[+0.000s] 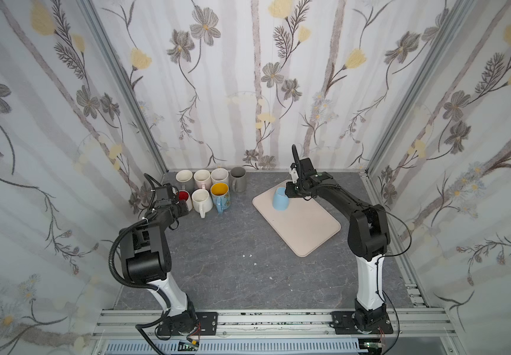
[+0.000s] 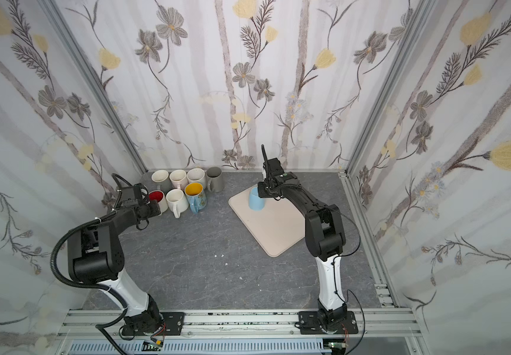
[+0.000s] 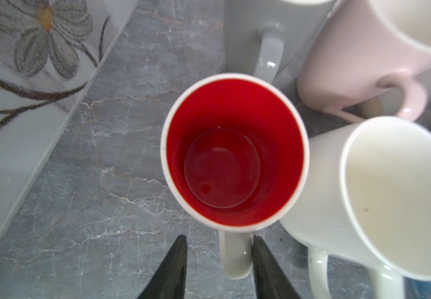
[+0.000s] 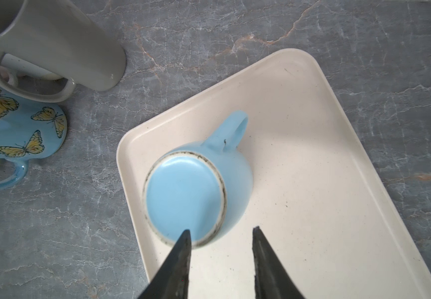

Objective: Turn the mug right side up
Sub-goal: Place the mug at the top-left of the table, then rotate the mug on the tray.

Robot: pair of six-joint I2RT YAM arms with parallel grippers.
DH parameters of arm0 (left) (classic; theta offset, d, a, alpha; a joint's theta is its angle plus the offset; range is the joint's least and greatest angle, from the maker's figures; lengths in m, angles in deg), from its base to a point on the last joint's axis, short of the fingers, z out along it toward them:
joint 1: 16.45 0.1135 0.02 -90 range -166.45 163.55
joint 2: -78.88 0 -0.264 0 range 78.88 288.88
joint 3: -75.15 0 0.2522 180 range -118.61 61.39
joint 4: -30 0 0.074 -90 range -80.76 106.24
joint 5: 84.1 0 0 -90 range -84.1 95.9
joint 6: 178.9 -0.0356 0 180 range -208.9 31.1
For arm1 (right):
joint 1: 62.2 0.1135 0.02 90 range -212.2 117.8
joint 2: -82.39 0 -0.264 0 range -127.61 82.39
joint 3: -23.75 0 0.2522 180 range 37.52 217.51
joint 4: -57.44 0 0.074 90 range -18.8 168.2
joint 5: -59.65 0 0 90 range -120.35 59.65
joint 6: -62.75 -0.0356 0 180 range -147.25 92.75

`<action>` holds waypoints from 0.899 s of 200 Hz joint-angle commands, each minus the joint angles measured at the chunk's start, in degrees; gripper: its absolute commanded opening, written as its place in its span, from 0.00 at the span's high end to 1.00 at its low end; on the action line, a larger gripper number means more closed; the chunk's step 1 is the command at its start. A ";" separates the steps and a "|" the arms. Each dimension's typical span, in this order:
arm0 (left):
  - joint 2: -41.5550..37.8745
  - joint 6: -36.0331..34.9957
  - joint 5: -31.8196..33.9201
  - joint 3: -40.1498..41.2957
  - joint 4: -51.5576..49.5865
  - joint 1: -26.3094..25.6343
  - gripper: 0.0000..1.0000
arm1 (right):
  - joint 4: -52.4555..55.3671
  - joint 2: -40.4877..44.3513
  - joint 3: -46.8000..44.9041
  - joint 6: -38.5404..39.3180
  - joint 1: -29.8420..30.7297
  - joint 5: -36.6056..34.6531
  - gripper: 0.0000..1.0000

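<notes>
Right end effector [image 4: 221, 229], jaws apart, hovers over upside-down blue mug [image 4: 183, 196] on cream tray [image 4: 312, 168]; handle [image 4: 235, 129] points away from it.

Closed in at 9, 12 and 3 o'clock by floral walls [image 1: 248, 76], grey and yellow blooms on white. Floored in grey marbled slab [image 1: 232, 246], edged at 6 o'clock by aluminium rail [image 1: 278, 319]. Lit softly, evenly.

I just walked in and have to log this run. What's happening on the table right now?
The right gripper hangs open just above a light blue mug that stands upside down on a beige tray. It grips nothing, so the mug is not yet flipped. The left gripper is open too, its jaws either side of the handle of a red-lined mug, which stands upright among other mugs.
</notes>
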 commanded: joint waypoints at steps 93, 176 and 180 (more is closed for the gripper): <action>-15.63 8.26 -11.18 1.53 5.06 -9.47 0.53 | -3.20 -8.68 13.42 0.88 -1.81 6.65 0.62; -5.39 11.17 -10.48 -2.42 8.63 -38.40 0.55 | -12.59 -21.54 23.96 -0.07 -6.48 29.05 0.73; -4.36 11.10 -10.43 -2.94 8.55 -39.44 0.55 | -12.81 -22.00 24.21 0.03 -6.50 29.76 0.73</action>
